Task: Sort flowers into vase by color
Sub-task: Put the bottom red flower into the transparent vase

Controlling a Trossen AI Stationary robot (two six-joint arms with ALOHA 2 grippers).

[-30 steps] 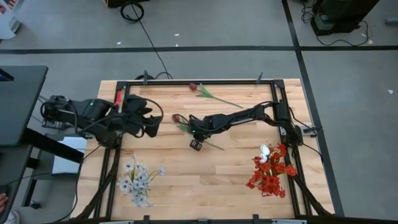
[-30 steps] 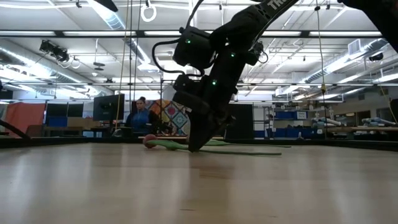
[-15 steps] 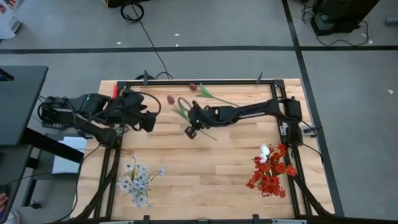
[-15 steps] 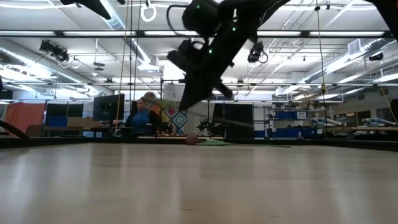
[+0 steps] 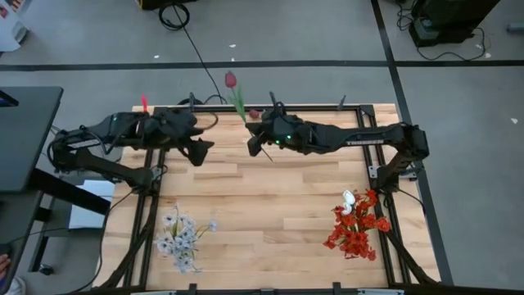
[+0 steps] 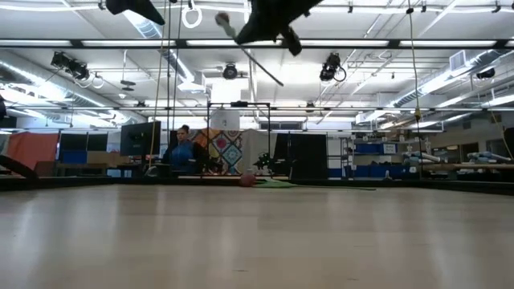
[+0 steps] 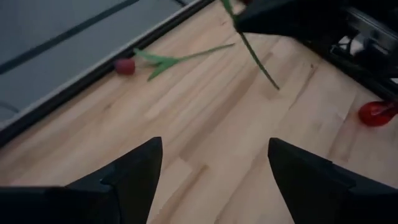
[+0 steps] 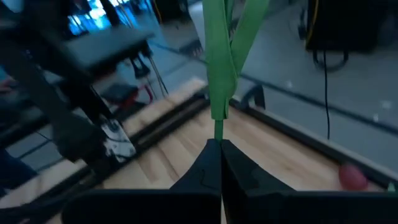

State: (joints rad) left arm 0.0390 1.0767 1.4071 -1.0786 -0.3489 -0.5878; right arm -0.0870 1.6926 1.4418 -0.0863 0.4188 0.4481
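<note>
So the right gripper (image 5: 256, 141) is sitting near the top middle of the high view, over the far edge of the wooden table (image 5: 278, 213), and its fingers are squeezed together around the green stem of a maroon tulip (image 5: 231, 79). The right wrist view shows it nicely: the two dark fingers (image 8: 211, 163) meet in a point with the stem (image 8: 219, 74) rising straight out from between them, leaves and all. In the high view the bud pokes up past the table's top rail, and the stem's loose end sticks out below the gripper. In the low view that arm is way up at the top edge of the frame with the stem (image 6: 261, 64) slanting down out of it. The left gripper (image 5: 199, 150) hangs over the upper left part of the table, jaws spread wide with nothing between them, which the left wrist view confirms. A second maroon tulip (image 5: 255, 115) lies flat by the top rail; it's in the left wrist view (image 7: 124, 66) too. A white blossom spray (image 5: 182, 238) lies at the lower left of the table, and a red bunch (image 5: 356, 229) at the lower right, with a small white object (image 5: 349, 199) touching its top edge.
</note>
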